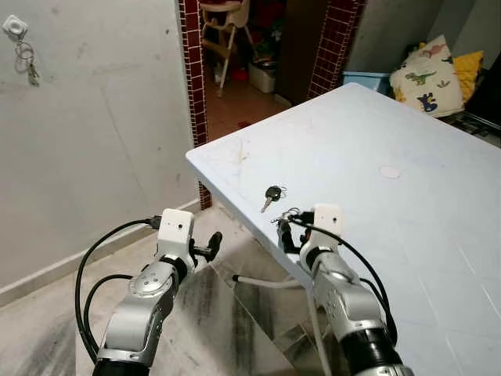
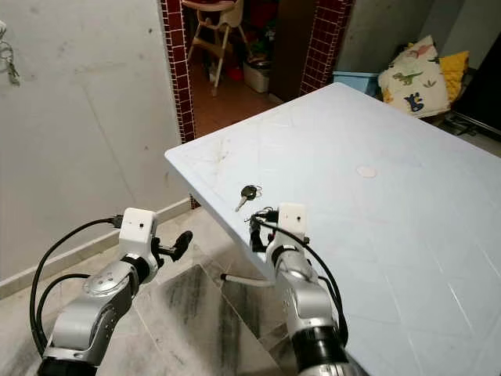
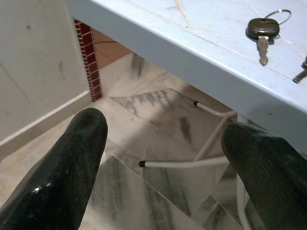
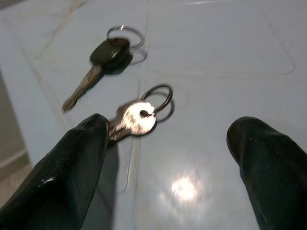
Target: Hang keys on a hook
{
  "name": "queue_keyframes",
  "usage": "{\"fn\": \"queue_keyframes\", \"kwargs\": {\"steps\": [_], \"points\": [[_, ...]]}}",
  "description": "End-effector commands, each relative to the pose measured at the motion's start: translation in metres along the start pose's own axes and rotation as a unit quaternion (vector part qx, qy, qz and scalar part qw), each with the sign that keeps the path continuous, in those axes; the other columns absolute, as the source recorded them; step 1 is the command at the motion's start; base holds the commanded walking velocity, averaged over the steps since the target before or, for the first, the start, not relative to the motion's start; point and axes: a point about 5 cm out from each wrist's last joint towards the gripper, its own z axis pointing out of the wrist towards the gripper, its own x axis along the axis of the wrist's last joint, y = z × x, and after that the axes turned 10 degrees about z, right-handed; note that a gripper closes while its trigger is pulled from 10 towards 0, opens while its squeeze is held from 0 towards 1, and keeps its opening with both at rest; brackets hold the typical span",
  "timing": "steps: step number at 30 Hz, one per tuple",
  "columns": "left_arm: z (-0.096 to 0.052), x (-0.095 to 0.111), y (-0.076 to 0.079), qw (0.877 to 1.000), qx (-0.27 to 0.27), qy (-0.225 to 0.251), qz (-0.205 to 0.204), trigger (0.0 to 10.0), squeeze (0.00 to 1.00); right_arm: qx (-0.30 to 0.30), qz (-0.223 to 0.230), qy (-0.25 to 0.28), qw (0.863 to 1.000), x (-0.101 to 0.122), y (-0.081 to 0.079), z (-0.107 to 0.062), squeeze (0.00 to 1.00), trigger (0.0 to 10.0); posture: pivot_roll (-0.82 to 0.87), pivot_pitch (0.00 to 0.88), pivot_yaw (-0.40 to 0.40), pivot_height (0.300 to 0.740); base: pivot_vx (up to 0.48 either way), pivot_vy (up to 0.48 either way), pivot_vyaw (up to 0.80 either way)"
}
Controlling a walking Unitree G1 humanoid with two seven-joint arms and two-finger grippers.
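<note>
**Right claw poised over a silver key near the bench edge**

The right claw [image 4: 168, 158] hovers low over the pale blue bench [image 1: 407, 235], fingers spread wide, empty, a silver key [image 4: 136, 117] on its ring between them. A black-headed key [image 4: 103, 60] lies just beyond. The left claw [image 3: 168, 158] hangs open beside the bench. The wall hook [image 1: 16, 30], already holding keys, is well apart. A clumsy close could knock the silver key off the nearby edge.
</note>
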Motion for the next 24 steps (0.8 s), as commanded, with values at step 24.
{"fn": "queue_keyframes", "kwargs": {"steps": [24], "points": [[0.012, 0.032, 0.008, 0.998, -0.002, 0.063, -0.024, 10.0, 0.00, 0.054, -0.004, 0.077, 0.996, 0.015, -0.007, -0.009, 0.00, 10.0, 0.11, 0.000, -0.043, 0.740, 0.000, 0.000, 0.00]]}}
